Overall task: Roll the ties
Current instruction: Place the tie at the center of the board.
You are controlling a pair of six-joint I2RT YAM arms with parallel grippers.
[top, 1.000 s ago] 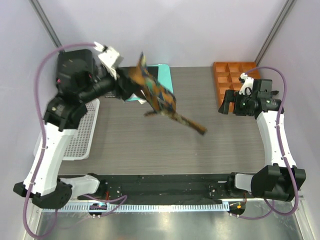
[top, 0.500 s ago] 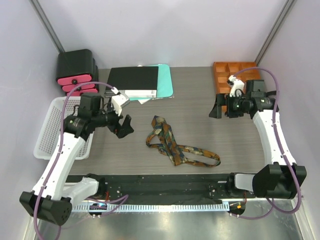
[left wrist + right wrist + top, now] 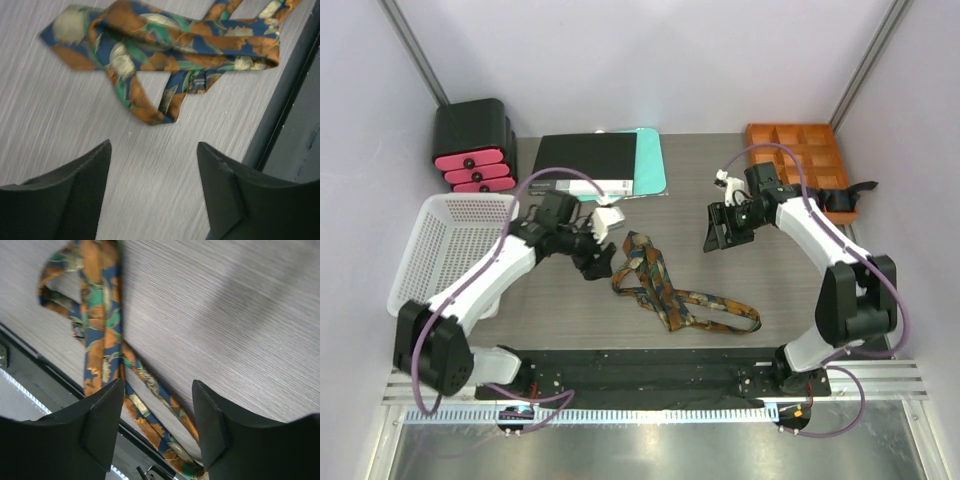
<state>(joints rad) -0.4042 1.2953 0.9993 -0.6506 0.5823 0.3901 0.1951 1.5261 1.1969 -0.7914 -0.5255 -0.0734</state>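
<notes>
A soft, silky necktie (image 3: 650,265), orange-brown with blue and green leaf shapes, lies in loose crossing loops on the grey, fine-grained bench (image 3: 790,275), close to its dark front rail (image 3: 650,372). The left wrist view shows one pointed end lying flat. The left gripper (image 3: 601,262) hangs just left of the necktie, its black jaws spread and empty. The right gripper (image 3: 716,232) hovers to the tie's right, farther back, with its jaws likewise apart and holding nothing.

Pale lilac walls (image 3: 650,60) close in the space. A white plastic mesh basket (image 3: 445,250) sits far left, with a black-and-pink drawer box (image 3: 470,145) behind it. A black notebook (image 3: 585,158) lies on a teal folder (image 3: 650,165) at the back, and an orange compartment tray (image 3: 800,150) fills the right corner.
</notes>
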